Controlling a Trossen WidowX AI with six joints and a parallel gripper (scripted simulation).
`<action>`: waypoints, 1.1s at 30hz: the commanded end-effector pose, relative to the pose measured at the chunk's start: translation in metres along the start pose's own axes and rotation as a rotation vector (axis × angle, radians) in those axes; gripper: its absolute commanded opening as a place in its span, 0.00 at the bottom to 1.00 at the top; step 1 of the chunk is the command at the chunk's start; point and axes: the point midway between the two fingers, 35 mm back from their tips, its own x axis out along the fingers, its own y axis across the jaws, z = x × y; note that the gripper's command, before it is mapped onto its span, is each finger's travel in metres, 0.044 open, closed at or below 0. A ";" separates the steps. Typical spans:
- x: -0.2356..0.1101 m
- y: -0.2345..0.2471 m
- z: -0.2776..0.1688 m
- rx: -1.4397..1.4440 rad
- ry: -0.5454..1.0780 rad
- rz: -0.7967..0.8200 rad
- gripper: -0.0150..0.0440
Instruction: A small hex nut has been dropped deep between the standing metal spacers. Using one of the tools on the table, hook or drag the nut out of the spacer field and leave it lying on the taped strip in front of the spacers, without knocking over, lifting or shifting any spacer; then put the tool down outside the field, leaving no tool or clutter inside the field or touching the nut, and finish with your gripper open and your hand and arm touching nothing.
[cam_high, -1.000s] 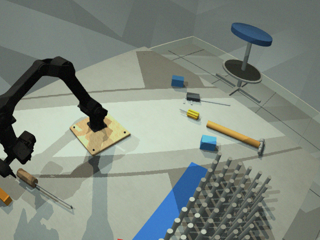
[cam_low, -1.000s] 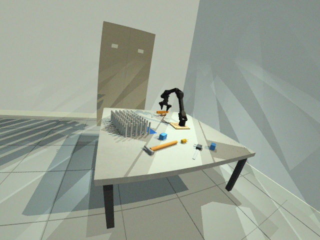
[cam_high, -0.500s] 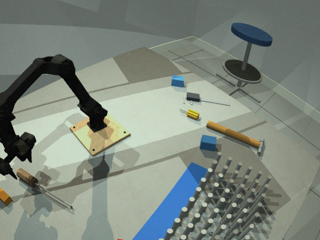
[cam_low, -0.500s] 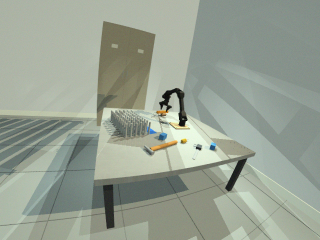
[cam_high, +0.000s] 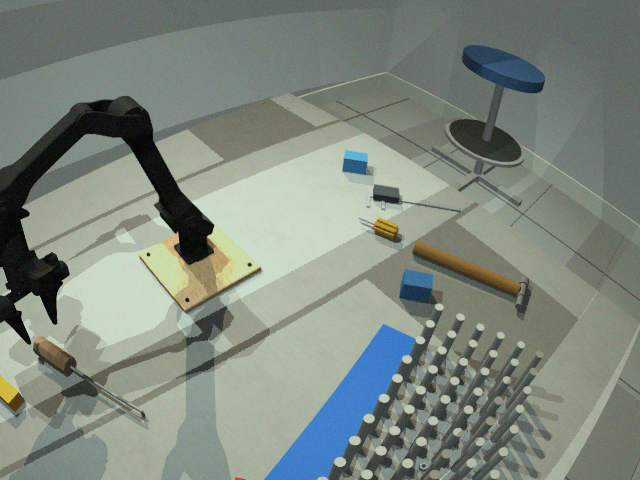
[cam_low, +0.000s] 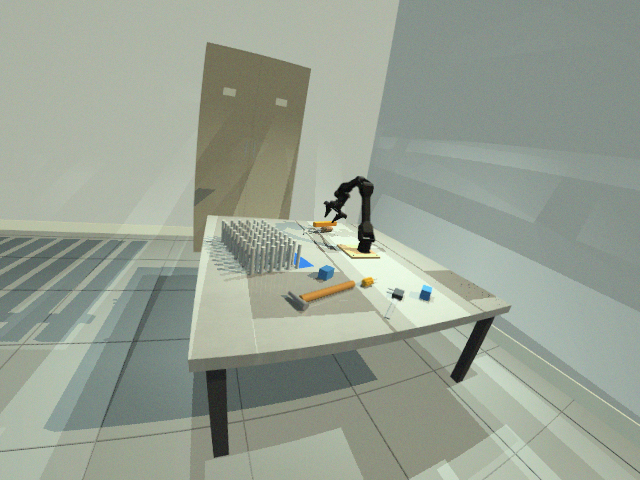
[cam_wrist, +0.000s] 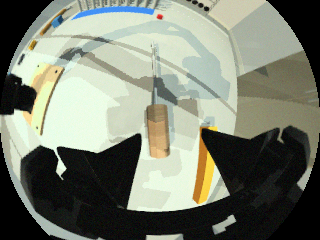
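My gripper (cam_high: 42, 332) (cam_low: 329, 218) (cam_wrist: 172, 135) is open and empty, above the tool with the wooden handle (cam_high: 54, 355) (cam_wrist: 158, 131). That tool lies on the table; in the wrist view its handle shows between the fingertips and its thin metal shaft (cam_high: 105, 391) (cam_wrist: 154, 75) points away, with a small tip at the far end. The hex nut (cam_high: 423, 466) lies deep among the spacers, near the bottom edge of the top view. The metal spacers (cam_high: 396, 379) (cam_low: 263, 258) stand upright in rows. The blue taped strip (cam_high: 341, 400) (cam_low: 303, 261) (cam_wrist: 115, 11) runs along their front.
A yellow bar (cam_high: 10, 395) (cam_wrist: 204, 165) lies beside the wooden handle, below one finger in the wrist view. A hammer (cam_high: 465, 267) (cam_low: 328, 291), two blue blocks (cam_high: 416, 285) (cam_high: 355, 162), a small yellow tool (cam_high: 386, 228) and a dark-handled tool (cam_high: 386, 194) lie beyond the arm's base. A red object (cam_wrist: 160, 16) is near the strip.
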 end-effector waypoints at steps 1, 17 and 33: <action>-0.001 -0.001 0.001 -0.006 -0.003 -0.008 0.73; 0.011 0.002 -0.004 -0.006 -0.003 -0.008 0.73; 0.036 0.008 -0.013 -0.006 -0.003 -0.008 0.73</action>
